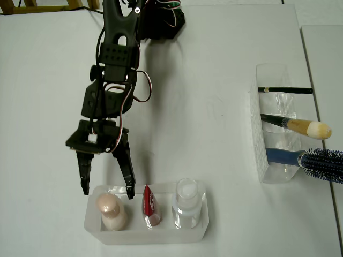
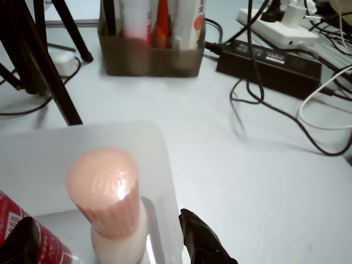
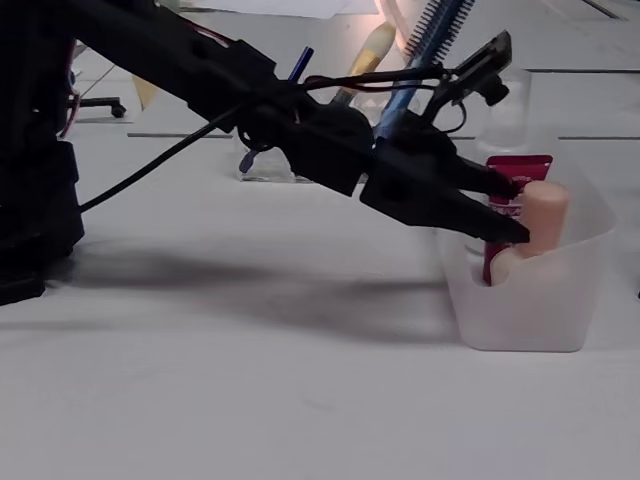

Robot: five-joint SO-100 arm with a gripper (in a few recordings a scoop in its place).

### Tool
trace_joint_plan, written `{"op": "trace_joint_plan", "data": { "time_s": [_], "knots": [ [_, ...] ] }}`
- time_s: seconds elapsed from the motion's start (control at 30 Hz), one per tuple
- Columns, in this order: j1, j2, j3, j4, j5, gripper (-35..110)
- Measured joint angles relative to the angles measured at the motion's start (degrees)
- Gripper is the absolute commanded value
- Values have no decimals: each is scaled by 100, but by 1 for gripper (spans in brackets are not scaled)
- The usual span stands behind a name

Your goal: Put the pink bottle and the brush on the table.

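The white table (image 1: 214, 134) fills the overhead frame. At lower left, a clear tray (image 1: 201, 230) holds the pink bottle (image 1: 110, 210) upright. My tool (image 1: 107, 190) hangs just above it, fingers spread. The brush (image 1: 297, 126) lies in the right-hand tray (image 1: 262, 160).

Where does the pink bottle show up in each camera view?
Overhead view: pink bottle at bottom left, in the tray's left end.
Wrist view: lower left, cap up.
Fixed view: right side, behind the tray wall.
Shared landmark: the red tube beside it.
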Motion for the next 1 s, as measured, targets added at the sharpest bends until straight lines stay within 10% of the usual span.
{"op": "trace_joint_plan", "data": {
  "time_s": [1.0],
  "knots": [
    [-123,-1503,-1846,185,-193,34]
  ]
}}
